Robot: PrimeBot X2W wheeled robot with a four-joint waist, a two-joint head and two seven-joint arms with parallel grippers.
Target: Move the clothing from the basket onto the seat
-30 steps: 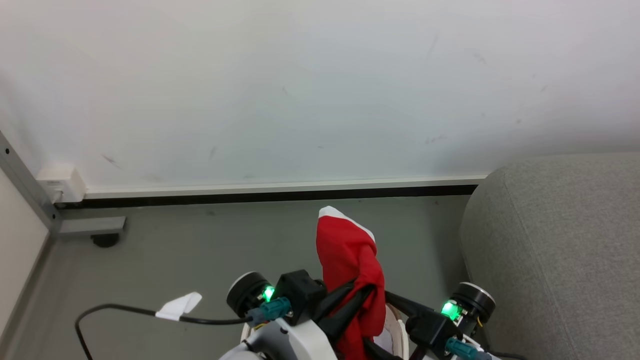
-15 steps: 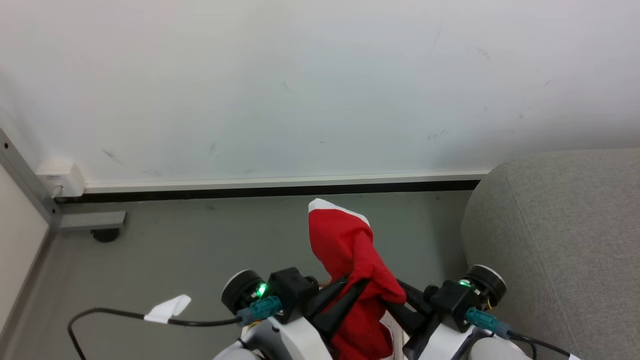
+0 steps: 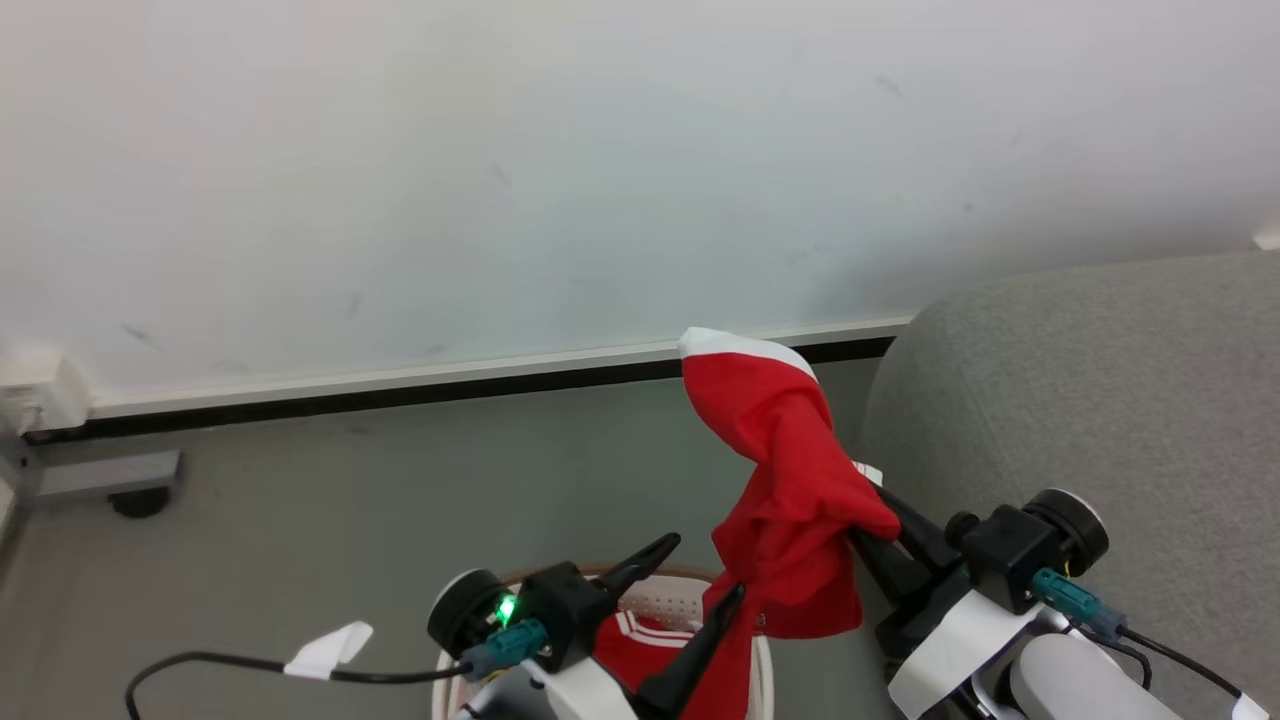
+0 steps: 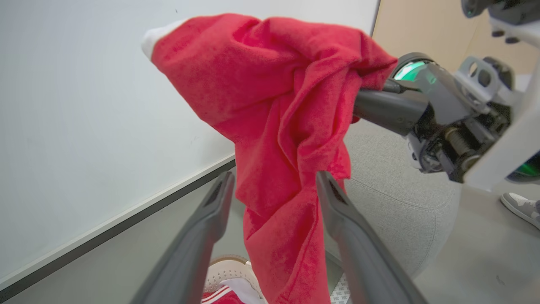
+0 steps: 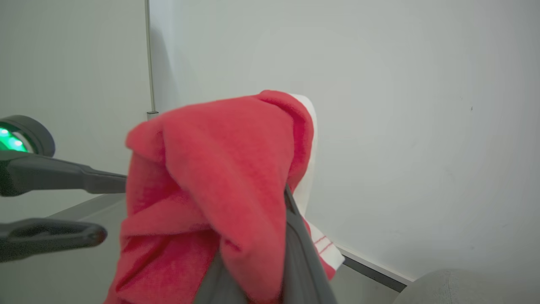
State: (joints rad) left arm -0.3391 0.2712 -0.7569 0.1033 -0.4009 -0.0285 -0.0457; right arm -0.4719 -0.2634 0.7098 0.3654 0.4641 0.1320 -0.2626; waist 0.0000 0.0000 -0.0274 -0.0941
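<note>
A red garment with white trim (image 3: 790,470) hangs bunched from my right gripper (image 3: 862,522), which is shut on it just left of the grey seat (image 3: 1100,400). In the left wrist view the cloth (image 4: 274,126) droops between the spread fingers (image 4: 215,202) of my left gripper (image 4: 274,177), which is open; the right gripper (image 4: 358,101) pinches its upper fold. The right wrist view has the garment (image 5: 211,190) draped over its own fingers. Below, the white basket (image 3: 655,585) holds another red piece with striped trim (image 3: 630,640).
The white wall and dark baseboard (image 3: 450,385) run behind. A black cable with a white tag (image 3: 320,650) hangs from my left wrist over the grey floor at left, near a grey bracket (image 3: 100,475). A shoe (image 4: 521,207) stands on the floor beyond the sofa arm.
My left gripper has opened and let go of the garment. The right gripper has shut on it and carried it up and right toward the seat. The head camera has turned right.
</note>
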